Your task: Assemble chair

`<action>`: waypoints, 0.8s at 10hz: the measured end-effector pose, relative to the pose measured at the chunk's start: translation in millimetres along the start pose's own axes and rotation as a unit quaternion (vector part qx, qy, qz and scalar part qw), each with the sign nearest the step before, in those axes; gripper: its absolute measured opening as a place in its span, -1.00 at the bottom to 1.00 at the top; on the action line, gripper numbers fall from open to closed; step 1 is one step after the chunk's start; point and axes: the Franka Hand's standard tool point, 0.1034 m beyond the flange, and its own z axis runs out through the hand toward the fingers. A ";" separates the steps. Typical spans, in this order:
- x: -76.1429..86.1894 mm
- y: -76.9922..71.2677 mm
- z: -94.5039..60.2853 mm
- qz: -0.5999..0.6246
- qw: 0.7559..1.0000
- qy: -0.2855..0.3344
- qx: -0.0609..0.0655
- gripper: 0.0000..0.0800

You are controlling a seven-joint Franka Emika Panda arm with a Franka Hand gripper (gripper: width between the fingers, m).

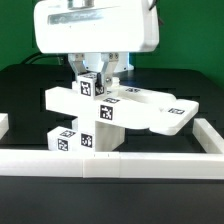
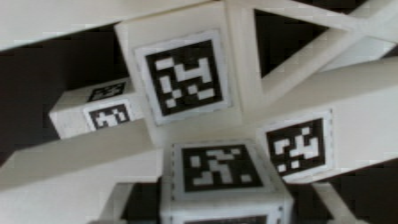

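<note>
- The chair (image 1: 105,110) stands partly built on the black desk (image 1: 30,85), right behind the white border rail (image 1: 110,162) that runs along the front of the exterior view.
- You can pick out a tagged block (image 1: 92,86) at the top, a flat bar (image 1: 70,98) reaching toward the exterior view's left, and the rounded seat plate (image 1: 165,112) jutting toward the exterior view's right.
- Two more tagged blocks (image 1: 75,140) sit low, just against the rail.
- The gripper (image 1: 97,68) hangs straight down over the top block, its big white body filling the upper part of the view.
- The jaws look partly closed and sit around the top of that block. The finger pads can be seen against its sides, so the block is gripped.
- The wrist view shows tagged faces (image 2: 183,78) very close up, with white bars crossing behind, and both fingertips are visible at the bottom, either side of the block.
- My read of the step: a leg or post is being seated or turned into the frame, with the chair well along but not finished.
- Next move calls for a steady, square hold on the block, pressure kept along its axis, and no sideways shove that could skid the whole chair against the rail.
</note>
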 end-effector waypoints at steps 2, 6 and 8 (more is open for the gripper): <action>0.2 -0.6 0.4 0.066 0.998 -0.001 0.006 -0.29; -0.1 -1.9 0.5 0.207 0.978 -0.002 0.009 -0.29; -0.3 -2.6 0.9 0.275 0.961 -0.006 0.015 -0.29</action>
